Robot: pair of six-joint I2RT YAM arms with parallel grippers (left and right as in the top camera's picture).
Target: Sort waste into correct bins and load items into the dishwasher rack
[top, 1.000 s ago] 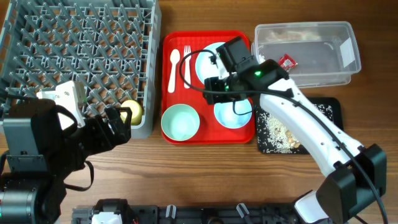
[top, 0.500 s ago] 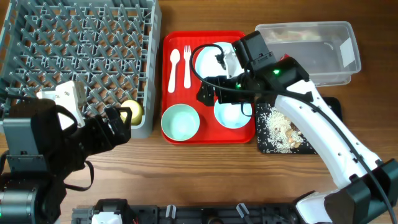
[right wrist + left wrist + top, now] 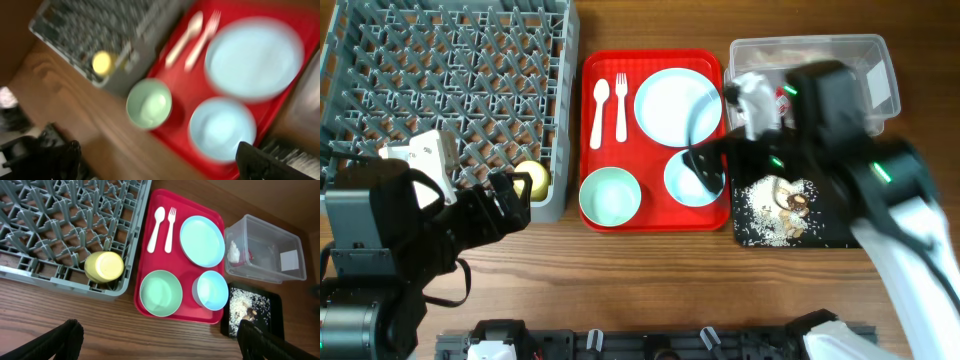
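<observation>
The grey dishwasher rack (image 3: 440, 60) fills the top left, with the yellow cup (image 3: 532, 178) lying in its front right corner. On the red tray (image 3: 655, 218) lie the white spoon (image 3: 599, 100), the fork (image 3: 619, 95), the pale blue plate (image 3: 677, 100), a green bowl (image 3: 610, 196) and a blue bowl (image 3: 688, 182). The red wrapper (image 3: 782, 97) is in the clear tub (image 3: 860, 45). Crumbs (image 3: 765, 205) lie in the black tray (image 3: 840, 235). My right gripper (image 3: 160, 165) is open and empty, high by the tray's right edge. My left gripper (image 3: 160, 345) is open and empty, above the table in front of the rack.
My right arm (image 3: 840, 130) is blurred and covers part of the tub and the black tray. The left arm's base (image 3: 380, 240) fills the bottom left corner. Bare wood (image 3: 640, 280) runs along the front.
My right arm has pulled back to the right, off the red tray and over the tub and black tray. The plate now shows whole. The left arm has not moved.
</observation>
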